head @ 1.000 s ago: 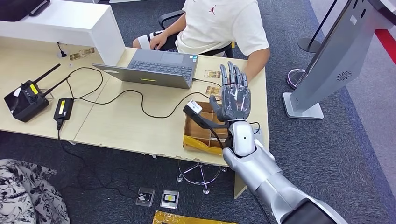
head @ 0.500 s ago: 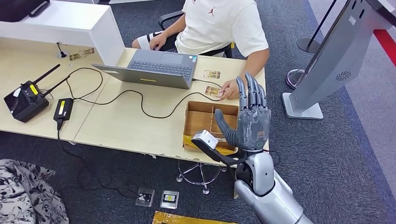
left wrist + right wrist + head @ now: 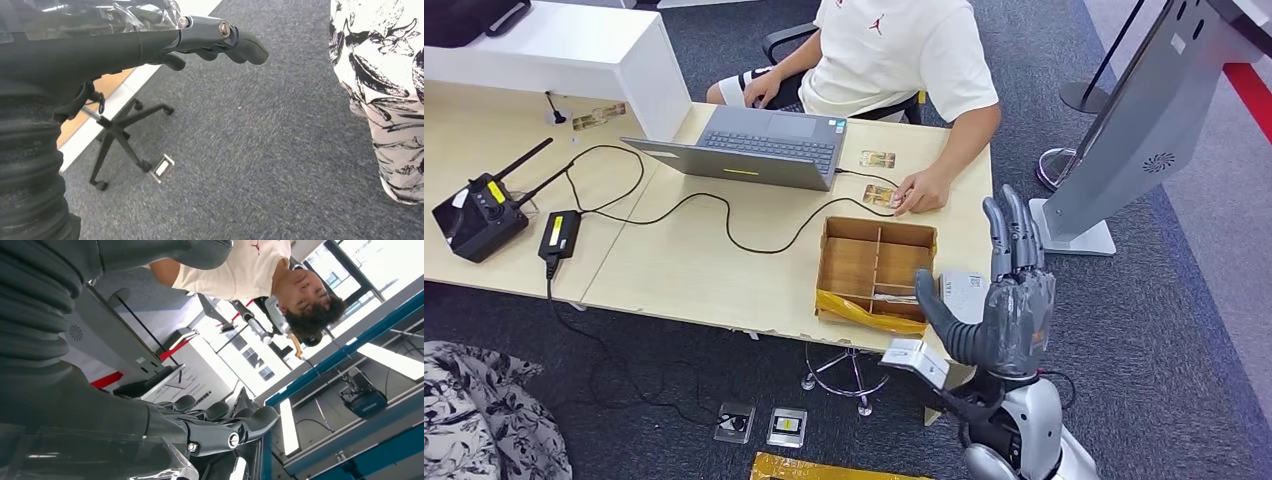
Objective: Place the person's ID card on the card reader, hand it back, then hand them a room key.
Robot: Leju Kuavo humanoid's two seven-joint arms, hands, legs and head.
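Note:
My right hand (image 3: 1009,305) is raised past the table's near right corner, fingers straight and apart, holding nothing; in the right wrist view the same hand (image 3: 150,422) points up past the seated person. A small card (image 3: 877,194) lies on the table beside the laptop, and the person's hand (image 3: 924,190) rests on it. A second card (image 3: 877,159) lies just beyond. A white flat device (image 3: 965,290) sits by the cardboard box (image 3: 879,228). My left hand (image 3: 150,45) hangs over the carpet, fingers loosely extended and empty.
A grey laptop (image 3: 759,145) with a trailing cable, a power adapter (image 3: 557,235) and a black radio controller (image 3: 474,215) lie on the table. A slanted grey kiosk (image 3: 1124,130) stands at right. A chair base (image 3: 117,140) and patterned cloth (image 3: 385,90) are near my left hand.
My right hand has drawn back from above the cardboard box to off the table's near right corner. The person's hand now shows resting on the card.

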